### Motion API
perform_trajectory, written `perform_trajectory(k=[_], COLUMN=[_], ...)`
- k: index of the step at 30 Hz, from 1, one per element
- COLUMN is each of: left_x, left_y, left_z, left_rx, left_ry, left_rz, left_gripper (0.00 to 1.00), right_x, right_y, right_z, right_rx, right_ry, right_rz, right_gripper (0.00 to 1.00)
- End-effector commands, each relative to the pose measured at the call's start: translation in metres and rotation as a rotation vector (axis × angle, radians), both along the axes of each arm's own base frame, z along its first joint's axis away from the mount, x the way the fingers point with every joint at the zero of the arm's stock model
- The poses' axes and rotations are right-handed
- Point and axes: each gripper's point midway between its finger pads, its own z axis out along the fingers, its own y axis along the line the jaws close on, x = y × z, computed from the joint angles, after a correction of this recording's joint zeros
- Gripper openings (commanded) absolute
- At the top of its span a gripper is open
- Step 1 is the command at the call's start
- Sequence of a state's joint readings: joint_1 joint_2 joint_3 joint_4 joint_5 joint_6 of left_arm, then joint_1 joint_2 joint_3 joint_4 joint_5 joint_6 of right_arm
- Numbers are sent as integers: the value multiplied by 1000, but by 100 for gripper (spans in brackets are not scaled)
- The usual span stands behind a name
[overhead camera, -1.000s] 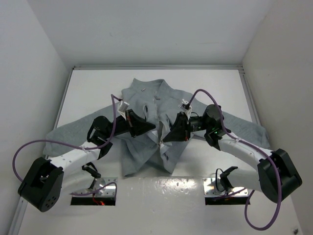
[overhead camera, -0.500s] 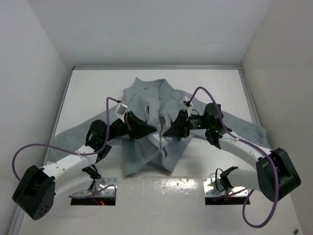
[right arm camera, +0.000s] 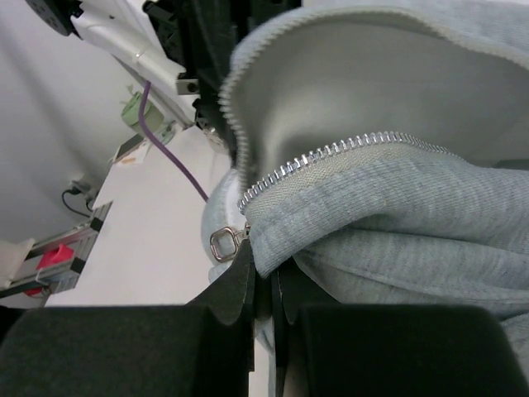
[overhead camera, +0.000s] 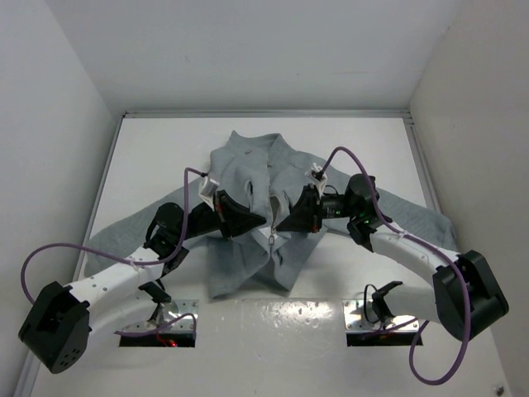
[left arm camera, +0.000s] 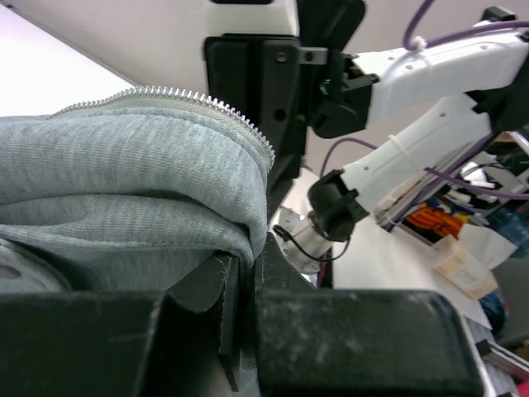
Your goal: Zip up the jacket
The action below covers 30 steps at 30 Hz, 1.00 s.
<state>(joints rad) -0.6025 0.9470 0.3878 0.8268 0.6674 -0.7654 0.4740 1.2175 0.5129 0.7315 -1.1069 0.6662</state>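
With left end effector (left arm camera: 248, 281) and right end effector (right arm camera: 263, 277) each pinching the light grey fleece jacket (overhead camera: 246, 169), holding its pale zipper edges (right arm camera: 347, 153) taut and aligned seemed essential.

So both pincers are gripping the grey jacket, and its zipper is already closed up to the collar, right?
The left pincer and right pincer do grip the jacket, but the zipper is open: the right wrist view shows its two rows of teeth apart.
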Motion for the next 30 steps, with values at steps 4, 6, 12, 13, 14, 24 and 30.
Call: perform_trajectory(k=[4, 6, 12, 13, 14, 24, 30], left_x=[21, 18, 12, 10, 10, 4, 5], left_y=[2, 2, 2, 2, 2, 5, 4], left_z=[32, 31, 21, 24, 24, 24, 22], left_rx=[-21, -18, -17, -25, -25, -36, -29], left_ry=[-164, -166, -134, -133, -133, -125, -125], left_rz=[72, 59, 32, 30, 30, 16, 18], left_gripper=[0, 0, 0, 0, 0, 0, 0], right_x=[-18, -18, -15, -12, -8, 15, 12], right_y=[2, 2, 2, 2, 2, -1, 1], right_z=[27, 27, 26, 25, 24, 27, 29], right_rx=[75, 75, 72, 68, 63, 54, 59], right_ry=[-149, -151, -141, -128, -112, -35, -51], right_rz=[77, 76, 60, 42, 24, -71, -50], right_gripper=[0, 0, 0, 0, 0, 0, 0])
